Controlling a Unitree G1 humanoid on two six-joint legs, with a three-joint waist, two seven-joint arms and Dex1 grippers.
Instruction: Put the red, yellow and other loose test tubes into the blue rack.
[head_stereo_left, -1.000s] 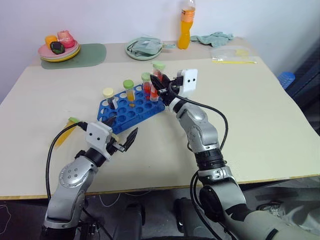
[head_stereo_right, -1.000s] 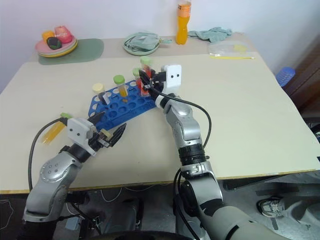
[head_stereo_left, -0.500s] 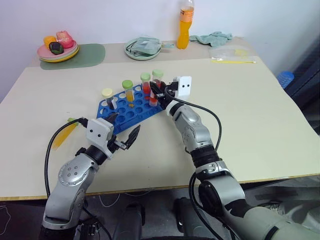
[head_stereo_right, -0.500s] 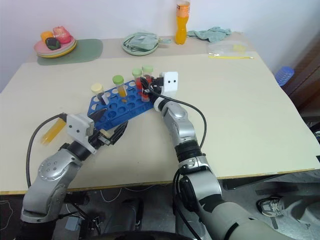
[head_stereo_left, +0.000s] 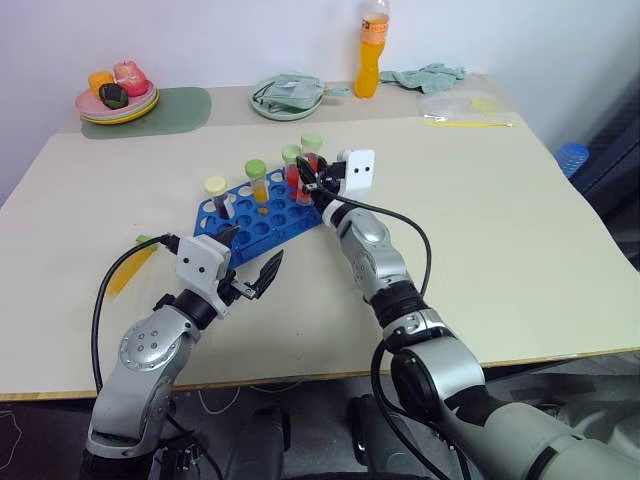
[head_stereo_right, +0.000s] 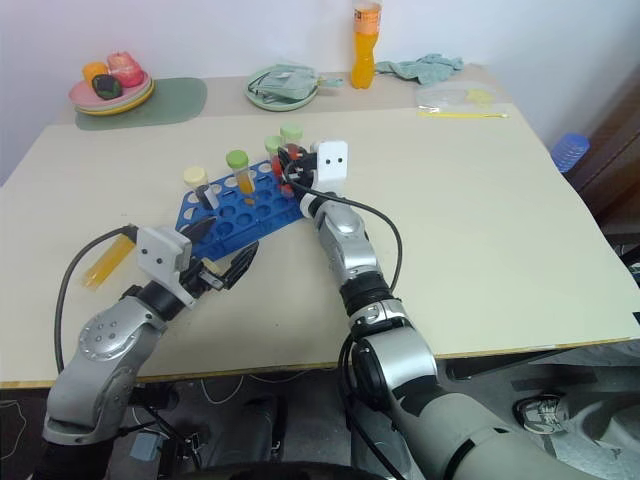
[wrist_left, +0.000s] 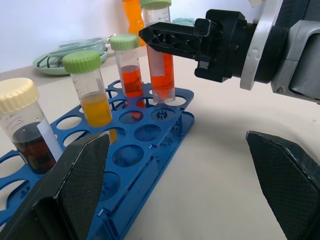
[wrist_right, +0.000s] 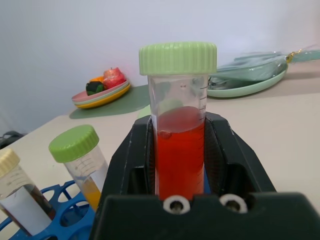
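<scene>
The blue rack (head_stereo_left: 262, 218) lies mid-table holding three upright tubes: a cream-capped dark one (head_stereo_left: 216, 193), a green-capped yellow one (head_stereo_left: 258, 180) and a green-capped red one (wrist_left: 131, 70). My right gripper (head_stereo_left: 316, 181) is shut on another green-capped red tube (wrist_right: 177, 145), upright, with its tip (wrist_left: 162, 95) at a hole in the rack's far right corner. My left gripper (head_stereo_left: 247, 258) hangs open just in front of the rack's near edge, nothing between its fingers (wrist_left: 75, 185). A loose yellow tube (head_stereo_left: 130, 266) lies on the table to the left of my left arm.
Along the table's far edge are a plate of toy food (head_stereo_left: 118, 101) on a green mat (head_stereo_left: 165, 110), a green plate (head_stereo_left: 287, 97) with a cloth, an orange bottle (head_stereo_left: 372, 52), a crumpled cloth (head_stereo_left: 430, 75) and a plastic bag (head_stereo_left: 462, 108).
My right gripper has sunk a little and moved away from me with the red tube, bringing its tip down to the rack. The left gripper has stayed in place, open.
</scene>
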